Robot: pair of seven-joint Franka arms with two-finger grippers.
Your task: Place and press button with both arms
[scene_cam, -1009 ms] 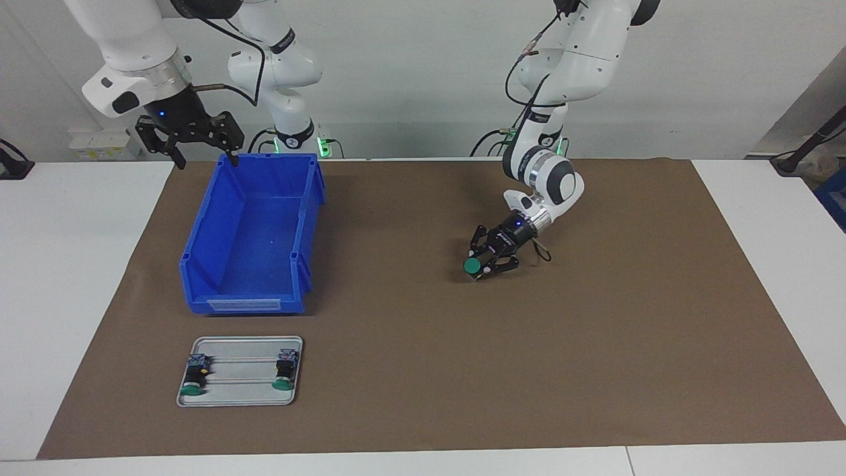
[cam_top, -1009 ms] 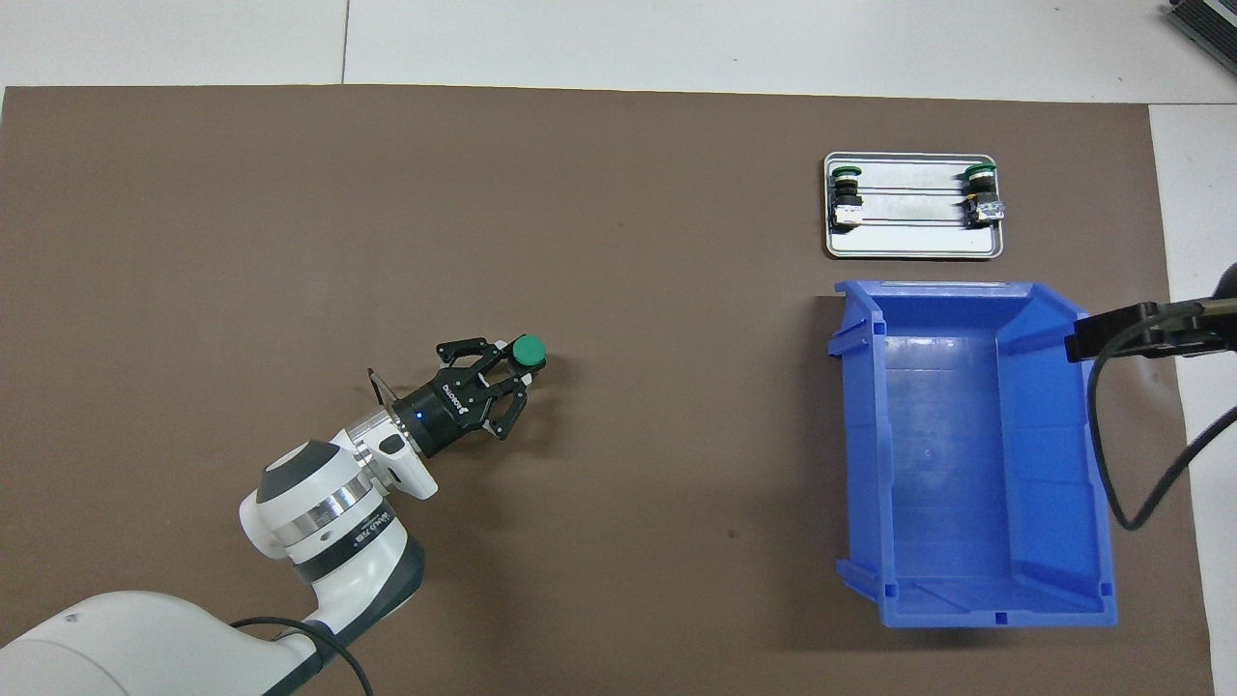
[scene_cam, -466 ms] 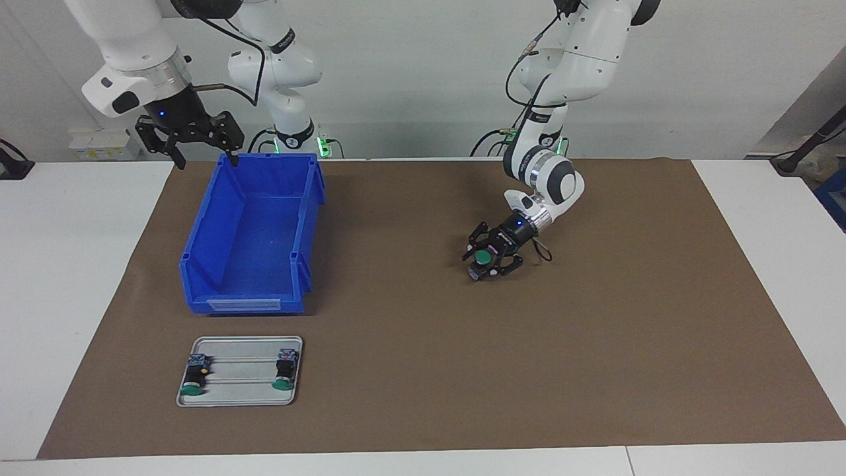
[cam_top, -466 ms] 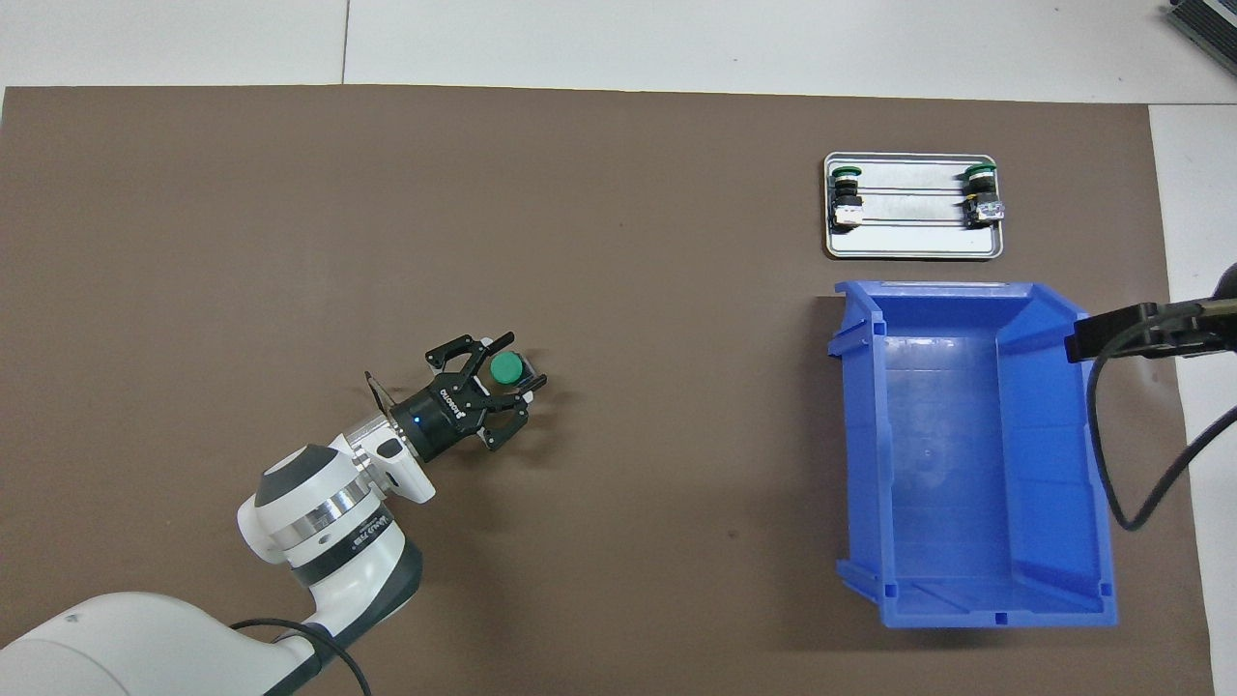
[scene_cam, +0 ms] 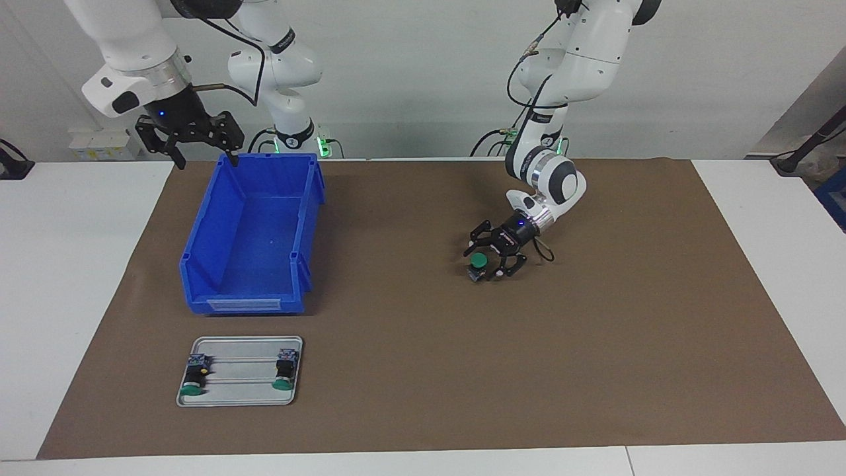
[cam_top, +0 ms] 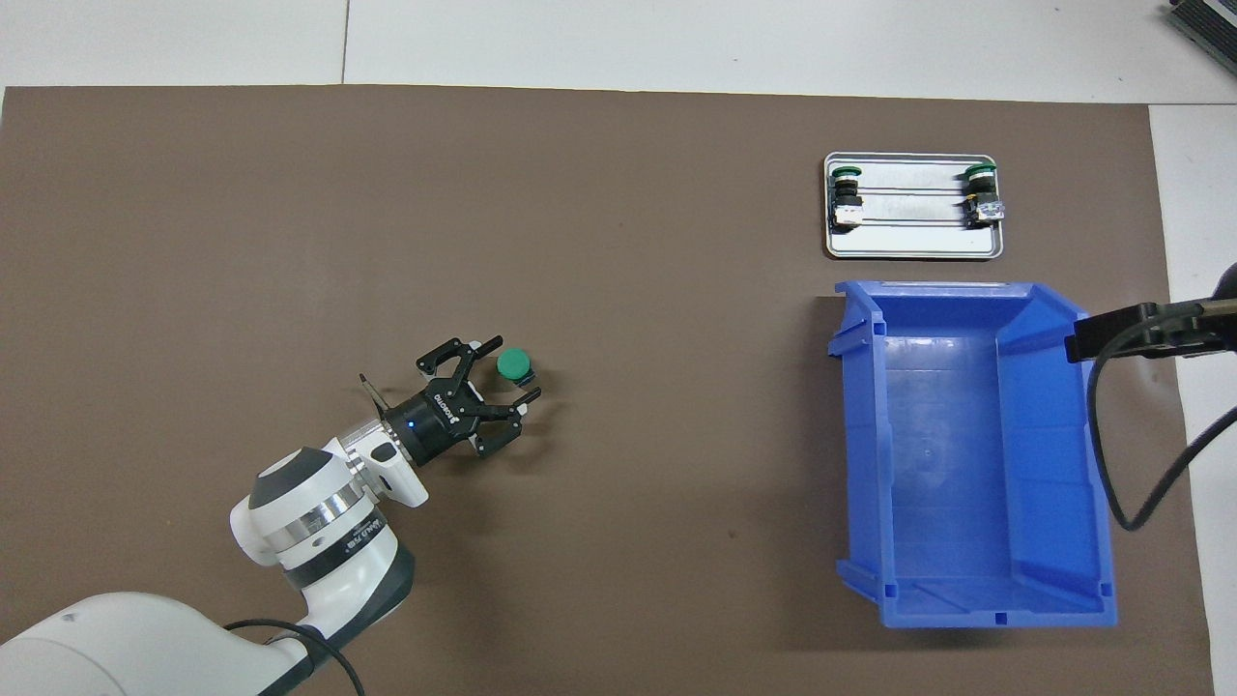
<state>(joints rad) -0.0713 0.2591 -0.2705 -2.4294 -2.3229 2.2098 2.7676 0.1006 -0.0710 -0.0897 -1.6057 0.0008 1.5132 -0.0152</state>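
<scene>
Green-capped button (cam_top: pixel 513 364) stands between your left gripper's (cam_top: pixel 509 371) wide jaws; its wrist lettering is unreadable; right gripper (scene_cam: pixel 200 157) spread wide over the bin (scene_cam: pixel 218 218).

Button (scene_cam: pixel 477 262): round green cap, black body. It stands on the plain brown mat (scene_cam: pixel 595 344), which covers the white table (scene_cam: pixel 59 264) except for white margins at its edges.

Bin (scene_cam: pixel 253 235): solid blue, with a pale label strip on the end wall toward the table's edge farthest from the robots.

Tray (scene_cam: pixel 240 390): silver-grey metal. It carries two more buttons (scene_cam: pixel 193 378), each with a green cap and black body.

Arms (scene_cam: pixel 575 59): white with dark grey joint caps and black cables. Left gripper (scene_cam: pixel 492 254) and right gripper (scene_cam: pixel 192 135): black, each with a small blue light.
</scene>
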